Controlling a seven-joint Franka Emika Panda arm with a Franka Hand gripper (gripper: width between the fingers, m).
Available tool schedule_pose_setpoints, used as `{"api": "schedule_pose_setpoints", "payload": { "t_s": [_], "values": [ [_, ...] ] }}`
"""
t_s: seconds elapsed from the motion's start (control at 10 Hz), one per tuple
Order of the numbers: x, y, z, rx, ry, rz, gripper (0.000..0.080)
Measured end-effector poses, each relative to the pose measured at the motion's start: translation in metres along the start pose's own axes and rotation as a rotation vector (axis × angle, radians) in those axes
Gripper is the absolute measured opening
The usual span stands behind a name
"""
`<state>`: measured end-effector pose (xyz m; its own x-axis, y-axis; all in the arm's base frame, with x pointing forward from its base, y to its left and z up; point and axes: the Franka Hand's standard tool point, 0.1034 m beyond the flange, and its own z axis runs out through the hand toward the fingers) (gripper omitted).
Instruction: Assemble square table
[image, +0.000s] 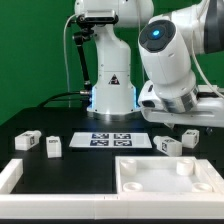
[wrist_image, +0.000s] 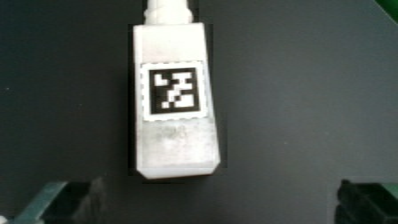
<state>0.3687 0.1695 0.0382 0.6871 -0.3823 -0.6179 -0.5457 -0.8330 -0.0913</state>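
The white square slab (image: 165, 178), rimmed and recessed, lies at the front on the exterior view's right. Two tagged white legs (image: 27, 140) (image: 52, 146) lie on the exterior view's left. A third leg (image: 167, 145) lies just behind the slab. My gripper (image: 183, 126) hovers low over a fourth leg (image: 188, 137) beside it. In the wrist view that leg (wrist_image: 175, 100) lies lengthwise on the black table, its tag facing up. My gripper (wrist_image: 210, 205) is open, with dark fingertips (wrist_image: 54, 200) wide apart on either side of the leg's near end and not touching it.
The marker board (image: 112, 139) lies flat in the middle of the black table, in front of the robot base (image: 110, 95). A long white bar (image: 10, 178) edges the workspace at the front of the exterior view's left. A green backdrop stands behind.
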Motion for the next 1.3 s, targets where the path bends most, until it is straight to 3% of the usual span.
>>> {"api": "schedule_pose_setpoints", "payload": {
  "t_s": [0.2,0.4,0.5,0.6,0.9,1.1,1.2,1.3],
  "values": [
    [0.0,0.002,0.002,0.0,-0.01,-0.002,0.0649],
    [-0.002,0.019,0.019,-0.014,-0.099,0.033,0.0649],
    [-0.003,0.02,0.027,0.002,-0.12,0.062,0.0649],
    [-0.005,0.02,0.037,-0.002,-0.137,0.075,0.0649],
    [-0.003,0.019,0.038,-0.006,-0.134,0.074,0.0649],
    [-0.002,0.02,0.038,-0.005,-0.131,0.075,0.0385],
    [-0.002,0.02,0.038,-0.005,-0.131,0.076,0.0385],
    [-0.002,0.02,0.038,-0.005,-0.131,0.076,0.0288]
  ]
}}
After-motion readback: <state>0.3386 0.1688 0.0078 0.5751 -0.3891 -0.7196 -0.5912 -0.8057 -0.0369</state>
